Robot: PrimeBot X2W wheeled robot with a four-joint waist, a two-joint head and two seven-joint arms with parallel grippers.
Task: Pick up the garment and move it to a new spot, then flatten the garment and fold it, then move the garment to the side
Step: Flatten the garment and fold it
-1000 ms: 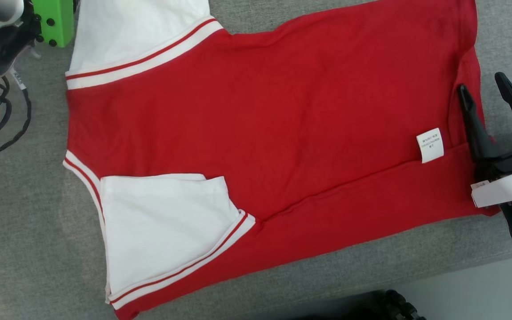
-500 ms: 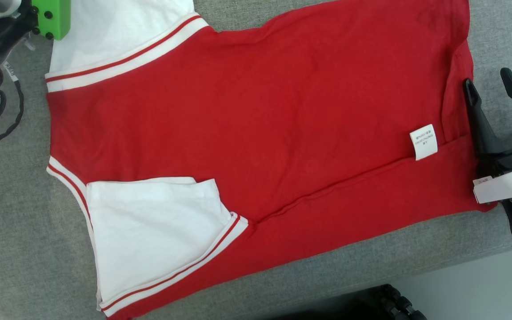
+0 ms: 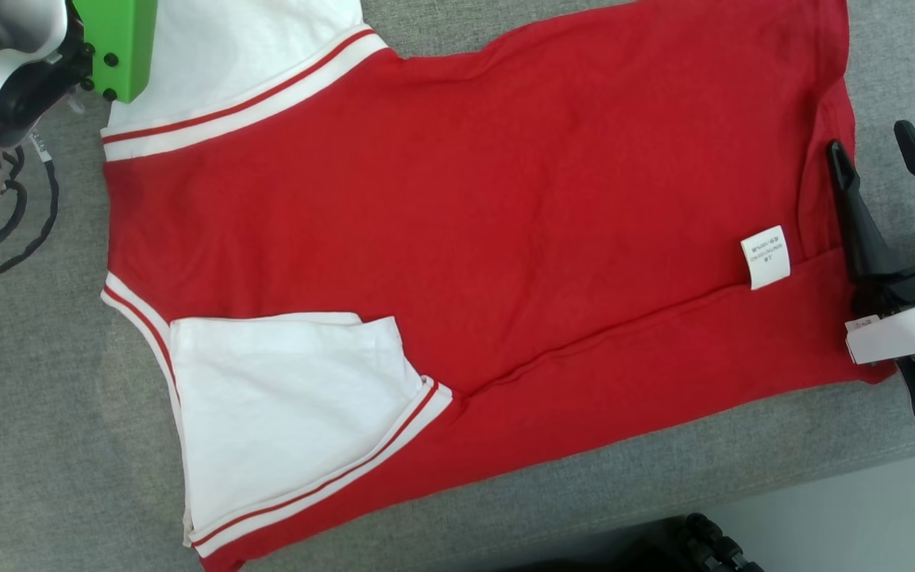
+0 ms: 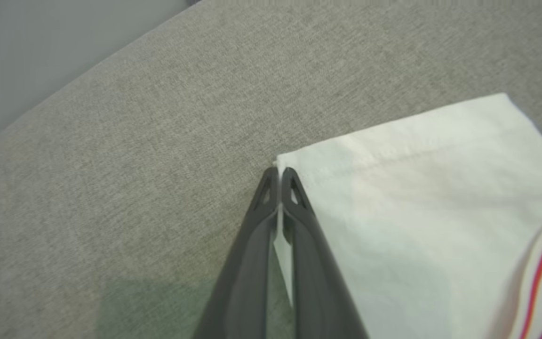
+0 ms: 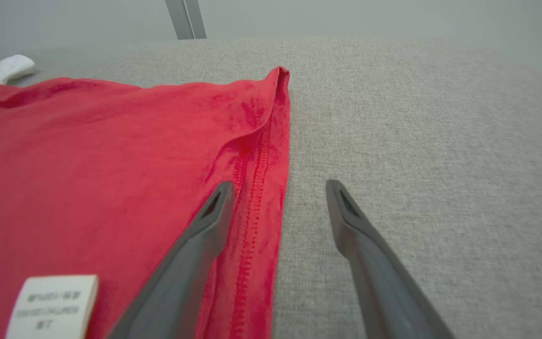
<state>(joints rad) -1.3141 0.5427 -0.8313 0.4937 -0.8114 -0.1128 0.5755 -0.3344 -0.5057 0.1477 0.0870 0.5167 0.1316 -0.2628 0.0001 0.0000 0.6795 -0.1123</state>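
Observation:
The garment [image 3: 457, 206] is a red shirt with white, red-striped sleeves, lying partly folded on the grey cloth surface [image 3: 36, 413]. In the left wrist view my left gripper [image 4: 279, 172] is shut on the corner of the far white sleeve [image 4: 417, 188], with a sliver of white fabric pinched between the fingers. My right gripper [image 3: 874, 151] stands open at the shirt's right hem. In the right wrist view the right gripper [image 5: 280, 184] straddles the red stitched hem [image 5: 257, 188], one finger over the cloth and one over the bare surface.
A white care label [image 3: 766, 256] lies near the right hem. My left wrist, with its green block [image 3: 116, 44] and a black cable [image 3: 13, 230], fills the upper left. The surface's front edge runs along the lower right, with pale floor [image 3: 839, 516] beyond.
My left gripper has closed from wide open onto the white sleeve's corner. The head camera shifted slightly. The right gripper has stayed open in place.

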